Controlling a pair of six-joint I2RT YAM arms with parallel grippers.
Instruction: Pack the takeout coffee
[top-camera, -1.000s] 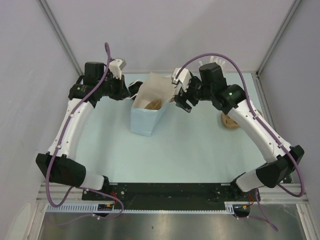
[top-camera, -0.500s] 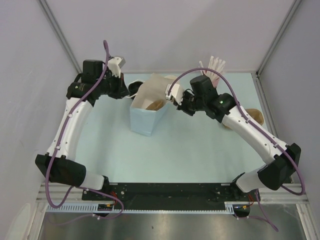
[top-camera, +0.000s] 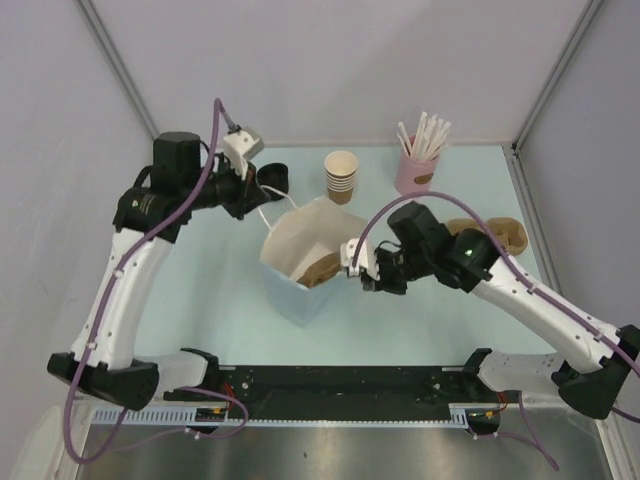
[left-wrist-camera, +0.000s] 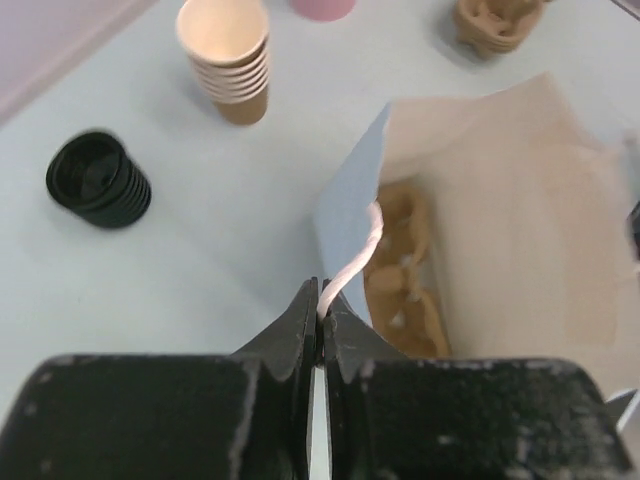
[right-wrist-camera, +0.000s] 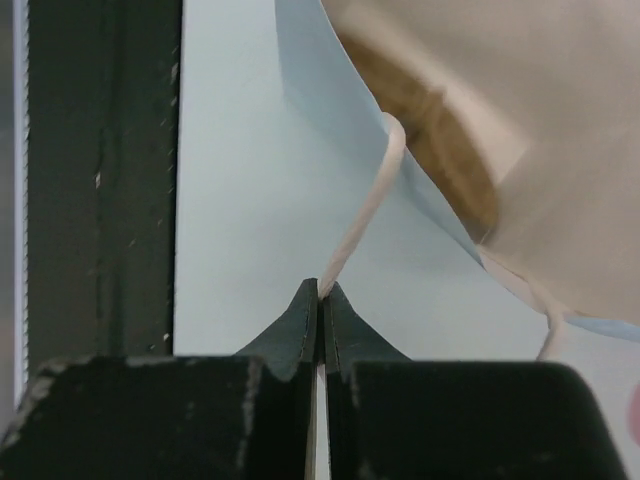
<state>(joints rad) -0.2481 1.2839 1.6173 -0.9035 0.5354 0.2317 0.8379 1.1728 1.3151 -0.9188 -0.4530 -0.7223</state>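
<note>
Takeout coffee is something we cannot place with certainty. The brown shape inside the pale blue paper bag (top-camera: 287, 288) looks like a moulded pulp tray (left-wrist-camera: 405, 270), and we cannot tell whether a lidded cup sits in it. The bag stands open-mouthed around the middle of the tabletop (top-camera: 200, 290), its lining cream.

The left gripper (left-wrist-camera: 320, 300) is pinched tight on the left cord handle (left-wrist-camera: 360, 250), a white cord rising from the bag's blue rim. The right gripper (right-wrist-camera: 320, 290) is closed just as narrowly on the right cord handle (right-wrist-camera: 365, 210) at the bag's opposite side (so each arm has one handle).

Along the far edge we see a stack of black lids (top-camera: 272, 178), a stack of lidless brown cups (top-camera: 341, 177) and, toward the far right corner, a pink cup of white sticks (top-camera: 413, 172). More brown pulp pieces (top-camera: 505, 237) lie near the right edge, partly behind the right arm.
</note>
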